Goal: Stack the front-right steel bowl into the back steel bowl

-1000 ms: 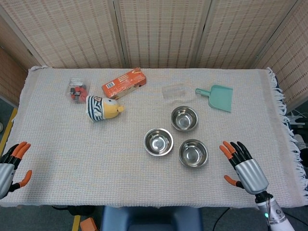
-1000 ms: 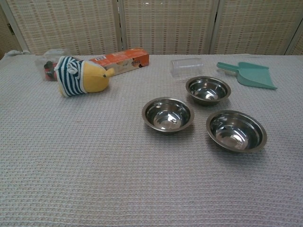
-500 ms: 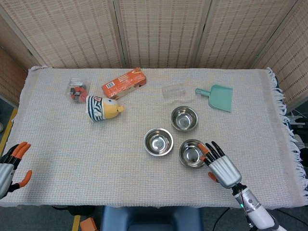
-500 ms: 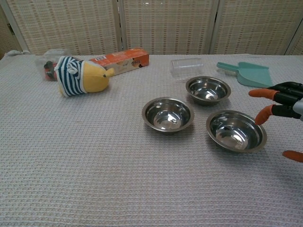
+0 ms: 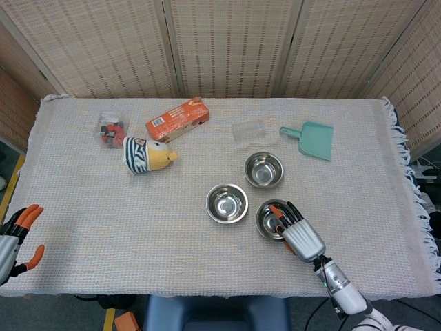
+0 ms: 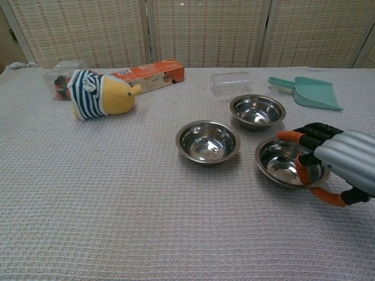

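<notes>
Head view: the right hand (image 5: 295, 229) reaches over the front-right round steel bowl (image 5: 271, 219) near the tabletop's front edge, behind which sits the back round steel bowl (image 5: 263, 169). The left hand (image 5: 15, 234) hovers spread at the front-left corner.

Chest view: the right hand's fingers (image 6: 304, 168) curl over the bowl's rim, thumb outside; whether they grip it cannot be told.

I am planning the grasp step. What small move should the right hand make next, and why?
Probably close the fingers on the rim. The right hand is over the front-right steel bowl, fingers inside and thumb outside its near edge, but the bowl appears to sit on the cloth, not yet lifted toward the back steel bowl.
</notes>
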Controlling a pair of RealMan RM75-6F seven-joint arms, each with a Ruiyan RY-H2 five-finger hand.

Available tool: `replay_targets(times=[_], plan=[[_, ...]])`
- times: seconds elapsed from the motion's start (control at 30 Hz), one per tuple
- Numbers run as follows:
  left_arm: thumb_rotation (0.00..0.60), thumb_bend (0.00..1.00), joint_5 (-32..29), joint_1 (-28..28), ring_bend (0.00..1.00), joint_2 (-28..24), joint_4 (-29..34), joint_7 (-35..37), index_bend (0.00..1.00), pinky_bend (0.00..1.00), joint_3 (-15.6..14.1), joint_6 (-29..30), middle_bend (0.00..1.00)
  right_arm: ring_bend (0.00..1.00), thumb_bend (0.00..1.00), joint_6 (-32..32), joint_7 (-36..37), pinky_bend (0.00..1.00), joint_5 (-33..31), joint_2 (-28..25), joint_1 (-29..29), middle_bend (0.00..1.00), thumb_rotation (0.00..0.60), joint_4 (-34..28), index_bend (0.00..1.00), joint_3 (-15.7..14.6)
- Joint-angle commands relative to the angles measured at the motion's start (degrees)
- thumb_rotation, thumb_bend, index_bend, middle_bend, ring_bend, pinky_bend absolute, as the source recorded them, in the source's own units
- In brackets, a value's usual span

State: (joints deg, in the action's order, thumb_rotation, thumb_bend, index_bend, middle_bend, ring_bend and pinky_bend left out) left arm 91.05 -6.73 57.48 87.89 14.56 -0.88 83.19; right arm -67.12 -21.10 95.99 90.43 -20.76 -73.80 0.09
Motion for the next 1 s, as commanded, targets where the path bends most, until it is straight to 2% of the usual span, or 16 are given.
replay_targets(times=[0.03, 0.2, 0.43, 0.5, 0.67, 0.83, 1.0], plan=[[0.6, 0.48, -0.1, 0.0, 0.0, -0.1, 0.0, 0.1, 0.0, 0.18, 0.0, 0.0, 0.0, 0.0, 0.36, -1.9, 0.7, 0.0, 0.7, 1.5, -0.2, 0.0, 0.6, 1.6, 0.64, 0.2], [0.6, 0.48, -0.4, 0.1, 0.0, -0.2, 0.0, 0.4, 0.0, 0.18, 0.0, 0.0, 0.0, 0.0, 0.38, -7.1, 3.7, 0.0, 2.6, 1.9, 0.2, 0.0, 0.6, 1.7, 0.7, 0.3], [0.6, 0.48, -0.5, 0.2, 0.0, -0.2, 0.2, 0.9, 0.0, 0.18, 0.0, 0.2, 0.0, 0.0, 0.39, -15.7, 4.1, 0.0, 6.7, -0.1, 0.5, 0.0, 0.6, -3.4, 0.71, 1.9], [0.6, 0.48, -0.5, 0.1, 0.0, -0.3, 0.1, 1.2, 0.0, 0.18, 0.0, 0.0, 0.0, 0.0, 0.39, -14.5, 2.7, 0.0, 6.4, -0.1, -0.8, 0.01, 0.6, -5.7, 0.71, 3.1], [0.6, 0.48, -0.5, -0.1, 0.0, -0.4, 0.0, 1.8, 0.0, 0.18, -0.1, -0.4, 0.0, 0.0, 0.39, -6.5, -4.1, 0.0, 3.5, 2.2, -6.1, 0.01, 0.6, -9.3, 0.71, 7.0], [0.6, 0.48, -0.9, -0.2, 0.0, -0.6, -0.5, 2.9, 0.0, 0.18, -0.1, -1.1, 0.0, 0.0, 0.39, -0.4, -7.5, 0.0, -0.4, 7.5, -10.8, 0.01, 0.6, -6.8, 0.7, 10.1], [0.6, 0.48, -1.3, -0.2, 0.0, -1.0, -1.1, 4.9, 0.0, 0.18, 0.0, -1.1, 0.0, 0.0, 0.39, 2.9, -9.9, 0.0, -3.8, 11.7, -13.5, 0.01, 0.6, -2.1, 0.64, 11.4]])
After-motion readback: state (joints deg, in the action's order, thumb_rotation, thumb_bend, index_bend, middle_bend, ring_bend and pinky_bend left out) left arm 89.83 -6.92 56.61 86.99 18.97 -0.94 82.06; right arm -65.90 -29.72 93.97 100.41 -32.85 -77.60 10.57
